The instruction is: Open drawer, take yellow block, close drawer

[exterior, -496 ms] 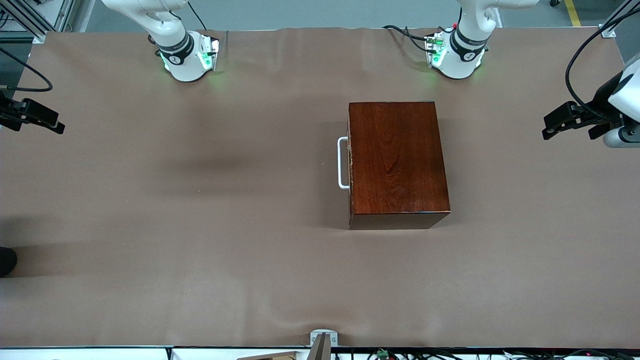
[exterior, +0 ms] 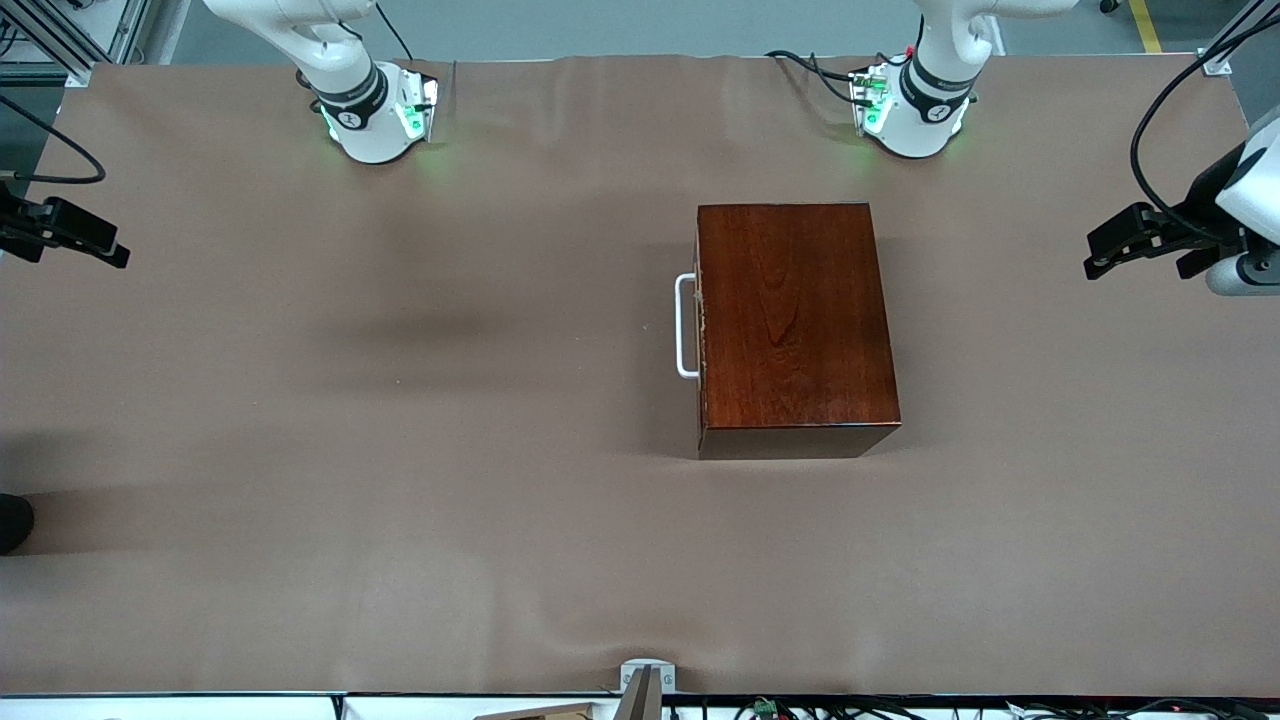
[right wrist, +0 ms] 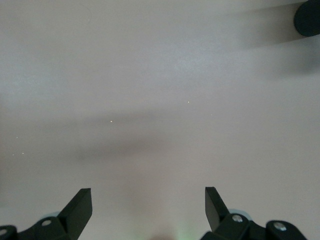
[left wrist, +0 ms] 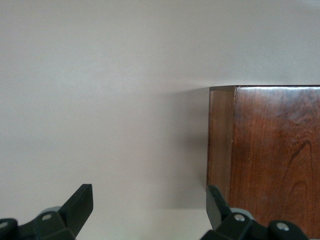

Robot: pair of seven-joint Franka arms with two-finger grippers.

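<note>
The dark reddish-brown wooden box [exterior: 790, 320] stands on the table nearer the left arm's base. Its drawer is pushed in; only the white bar handle [exterior: 684, 326] shows, on the side facing the right arm's end of the table. The yellow block is hidden. My left gripper [exterior: 1092, 255] hangs open and empty in the air over the left arm's end of the table, apart from the box; its wrist view [left wrist: 148, 205] shows a corner of the box [left wrist: 270, 155]. My right gripper [exterior: 115, 250] hangs open and empty over the right arm's end, with bare table and a dark round object in its wrist view [right wrist: 148, 207].
The brown table cover [exterior: 400, 450] spreads around the box. A dark round object [exterior: 12, 522] sits at the table's edge at the right arm's end and also shows in the right wrist view [right wrist: 307, 17]. A small metal bracket [exterior: 645, 680] sits at the table edge nearest the front camera.
</note>
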